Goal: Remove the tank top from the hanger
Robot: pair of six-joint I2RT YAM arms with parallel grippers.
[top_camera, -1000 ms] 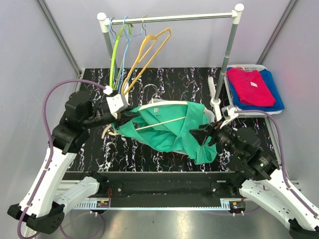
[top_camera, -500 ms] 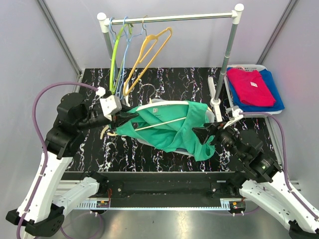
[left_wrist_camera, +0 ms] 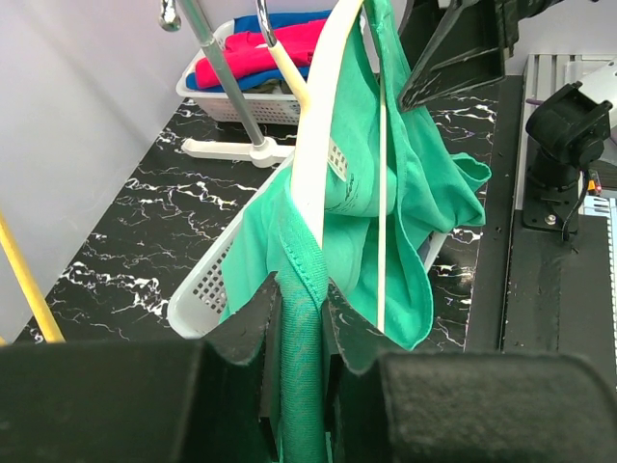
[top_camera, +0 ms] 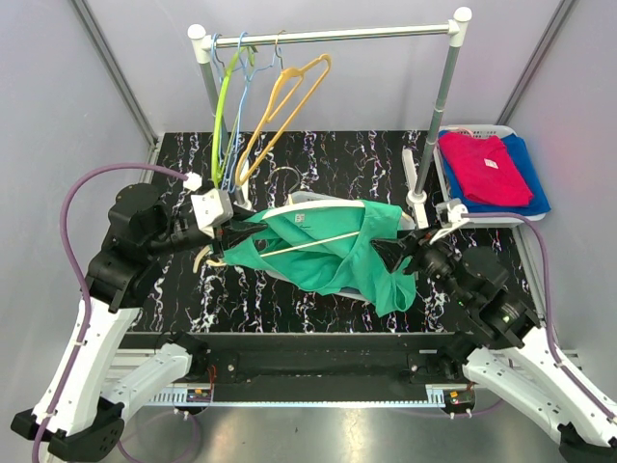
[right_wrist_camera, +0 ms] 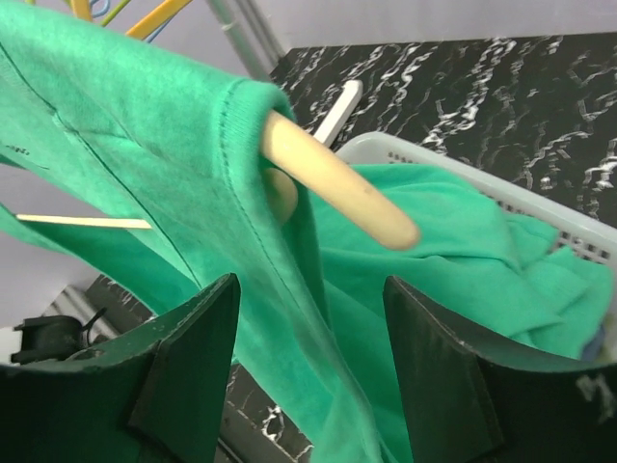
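A green tank top (top_camera: 333, 251) hangs on a cream hanger (top_camera: 313, 241) held above a white basket. My left gripper (top_camera: 234, 231) is shut on a green strap of the tank top (left_wrist_camera: 301, 318) at its left end. My right gripper (top_camera: 390, 253) is open at the right end, with its fingers on either side of the green cloth (right_wrist_camera: 289, 318). The hanger's cream arm tip (right_wrist_camera: 337, 188) pokes out of the cloth just beyond the fingers.
A clothes rack (top_camera: 333, 37) stands at the back with green, blue and yellow hangers (top_camera: 275, 106). A white basket (top_camera: 487, 178) at the right holds red and blue folded clothes. Another white basket (left_wrist_camera: 207, 280) lies under the tank top.
My left gripper has barely moved. My right gripper has moved slightly up and back toward the hanger's right end. The cloth is stretched a little more.
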